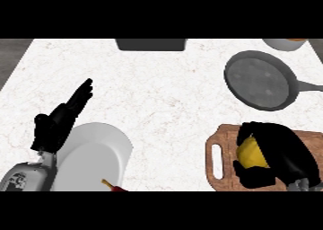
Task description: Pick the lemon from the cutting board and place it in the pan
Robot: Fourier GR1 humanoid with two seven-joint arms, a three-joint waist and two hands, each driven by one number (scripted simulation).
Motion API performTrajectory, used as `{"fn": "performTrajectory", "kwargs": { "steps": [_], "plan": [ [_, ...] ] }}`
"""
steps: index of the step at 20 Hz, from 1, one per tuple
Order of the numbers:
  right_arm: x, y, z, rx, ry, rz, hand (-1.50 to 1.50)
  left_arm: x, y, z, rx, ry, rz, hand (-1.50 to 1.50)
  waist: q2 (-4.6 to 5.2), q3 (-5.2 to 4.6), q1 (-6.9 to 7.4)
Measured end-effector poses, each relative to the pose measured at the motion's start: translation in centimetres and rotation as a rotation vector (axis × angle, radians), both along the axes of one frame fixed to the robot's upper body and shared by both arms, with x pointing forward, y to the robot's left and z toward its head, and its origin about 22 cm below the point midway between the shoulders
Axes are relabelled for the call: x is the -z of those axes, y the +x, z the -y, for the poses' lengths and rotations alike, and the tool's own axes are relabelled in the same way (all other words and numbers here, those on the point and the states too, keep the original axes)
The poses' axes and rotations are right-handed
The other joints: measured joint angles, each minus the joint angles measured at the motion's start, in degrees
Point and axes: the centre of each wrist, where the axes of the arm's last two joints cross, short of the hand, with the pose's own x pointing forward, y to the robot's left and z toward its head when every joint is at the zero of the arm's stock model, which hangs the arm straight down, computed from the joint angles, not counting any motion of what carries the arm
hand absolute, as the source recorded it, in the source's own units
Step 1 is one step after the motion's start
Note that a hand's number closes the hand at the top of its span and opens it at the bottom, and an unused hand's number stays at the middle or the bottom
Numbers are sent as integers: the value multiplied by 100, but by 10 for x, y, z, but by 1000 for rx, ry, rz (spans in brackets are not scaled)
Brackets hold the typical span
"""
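Spanning everything under both hands: white marbled stone counter (164, 85). Beyond the right hand, well clear of its fingertips: round dark grey metal pan (260, 80), handle running off to the hand's outer side. Directly beneath that black right hand (283, 157): brown wooden cutting board (220, 152) with a slot handle on the side toward the other arm. Beside the black left hand (58, 121), on its inner side and partly under the grey forearm: white round plate (98, 157). Left hand flat and relaxed, fingers straight and pointing away, resting, holding nothing. Right hand curled round the yellow oval lemon (251, 152), fingers and thumb wrapped over it from the outer side, lemon low over or on the board, not yet in the pan.

Likely trouble from here: lemon rolling out of the curl during the lift, being smooth and rounded with only part of it covered; or catching the pan's raised rim on the way across if carried too low; or bouncing out if let go from too high.

Hard to make out: whether the lemon touches the board, since the hand hides its underside. Cut off at the far edge: a dark rectangular object (151, 44) and a pale round vessel (283, 43). Small red and yellow item (112, 185) near the left forearm, unidentifiable.
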Motion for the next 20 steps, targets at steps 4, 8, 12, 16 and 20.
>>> {"fn": "performTrajectory", "kwargs": {
  "steps": [4,8,12,16,20],
  "plan": [
    [-29,-17,-36,-57,20,299,150,-2,0,0,-7,-3,-3,0,-12,3,-36],
    [-29,-31,-67,-56,55,473,150,-3,-3,1,-11,0,1,0,14,7,-42],
    [-29,-32,-83,-2,100,563,150,-6,-3,2,-16,-8,7,0,37,10,-61],
    [-19,-13,-79,75,162,609,150,-4,-2,9,-18,0,13,0,55,18,-61],
    [-10,11,-56,139,256,640,150,0,-2,5,-21,-3,11,0,68,18,-61]
  ]
}}
